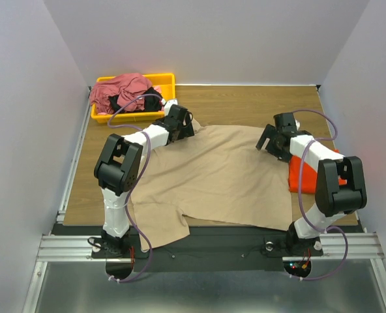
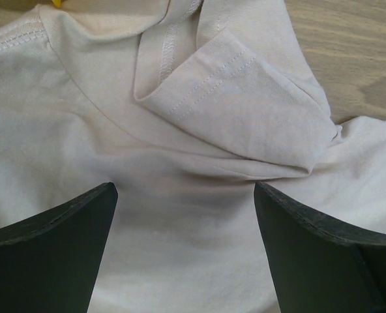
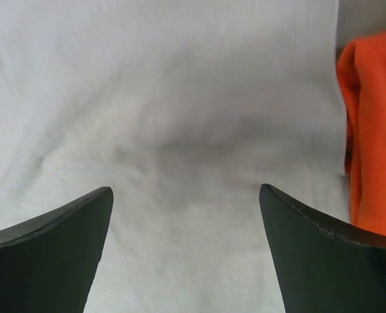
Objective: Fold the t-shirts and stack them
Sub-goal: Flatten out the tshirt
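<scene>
Spanning the wood-grain counter (image 1: 258, 104), enclosed by pale walls, a tan cloth t-shirt (image 1: 219, 176) is spread flat; bare wood is left along the far edge. One sleeve is folded over beneath the left tool (image 2: 185, 195). It and the right tool (image 3: 185, 195) are held wide open above the cloth. A bright orange-red tee (image 1: 293, 182) is seen at its right edge.

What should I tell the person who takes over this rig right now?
Left tool: open, empty, over the far left corner of the tan shirt.
Right tool: open, empty, over its far right corner.
Orange shirt lies right of it; red shirt and black shirt are in the yellow bin.
Done: tan shirt spread out, unfolded.
Left: folding and stacking.
</scene>
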{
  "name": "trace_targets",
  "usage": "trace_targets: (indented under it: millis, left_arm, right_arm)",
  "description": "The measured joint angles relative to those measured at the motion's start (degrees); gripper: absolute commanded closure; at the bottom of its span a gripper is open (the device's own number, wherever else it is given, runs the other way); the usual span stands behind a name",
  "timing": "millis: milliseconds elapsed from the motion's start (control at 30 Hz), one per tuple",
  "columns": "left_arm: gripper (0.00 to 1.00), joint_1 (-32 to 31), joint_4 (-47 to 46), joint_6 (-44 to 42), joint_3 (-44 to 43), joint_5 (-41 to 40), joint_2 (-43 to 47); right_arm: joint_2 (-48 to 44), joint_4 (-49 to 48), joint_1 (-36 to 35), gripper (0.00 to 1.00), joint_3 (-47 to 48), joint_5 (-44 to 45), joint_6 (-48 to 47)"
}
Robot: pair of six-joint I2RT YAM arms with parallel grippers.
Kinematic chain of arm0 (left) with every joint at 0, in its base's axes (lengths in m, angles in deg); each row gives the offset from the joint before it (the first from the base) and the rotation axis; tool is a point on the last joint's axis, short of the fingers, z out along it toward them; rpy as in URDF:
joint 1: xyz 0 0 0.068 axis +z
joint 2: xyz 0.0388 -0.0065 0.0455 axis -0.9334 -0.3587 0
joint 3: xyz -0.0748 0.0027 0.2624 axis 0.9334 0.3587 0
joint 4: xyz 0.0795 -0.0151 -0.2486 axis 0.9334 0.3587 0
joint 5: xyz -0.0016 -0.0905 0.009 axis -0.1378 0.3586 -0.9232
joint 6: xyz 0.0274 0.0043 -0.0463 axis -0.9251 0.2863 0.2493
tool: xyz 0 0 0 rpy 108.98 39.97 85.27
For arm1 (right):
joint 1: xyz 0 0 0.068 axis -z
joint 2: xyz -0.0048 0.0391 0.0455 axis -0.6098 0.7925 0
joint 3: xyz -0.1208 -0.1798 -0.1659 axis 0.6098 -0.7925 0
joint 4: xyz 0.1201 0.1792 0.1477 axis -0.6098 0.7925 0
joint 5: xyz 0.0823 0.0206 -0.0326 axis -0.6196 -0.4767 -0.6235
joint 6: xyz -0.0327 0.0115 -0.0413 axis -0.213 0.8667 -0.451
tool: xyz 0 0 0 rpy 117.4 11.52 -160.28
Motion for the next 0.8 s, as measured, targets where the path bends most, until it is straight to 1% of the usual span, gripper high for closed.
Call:
trace_targets:
  millis: [167,400,533,800]
  left_arm:
    - [0.02,0.1,-0.3,0.0,-0.4,0.1,-0.1]
    - [0.02,0.8,-0.8,0.0,-4.4,0.6,-3.1]
    - [0.02,1.4,-0.9,0.0,-6.3,0.7,-4.8]
    - [0.01,2.5,-0.5,0.0,-12.3,0.7,-10.1]
  right_arm:
    - [3.1,0.2,0.1,0.00,5.4,2.1,-0.9]
    - [14.1,0.5,1.5,0.00,12.7,4.5,-2.6]
    - [18.4,0.5,2.1,0.00,17.8,5.6,-3.3]
    - [22.4,0.3,3.3,0.00,22.7,6.4,-4.3]
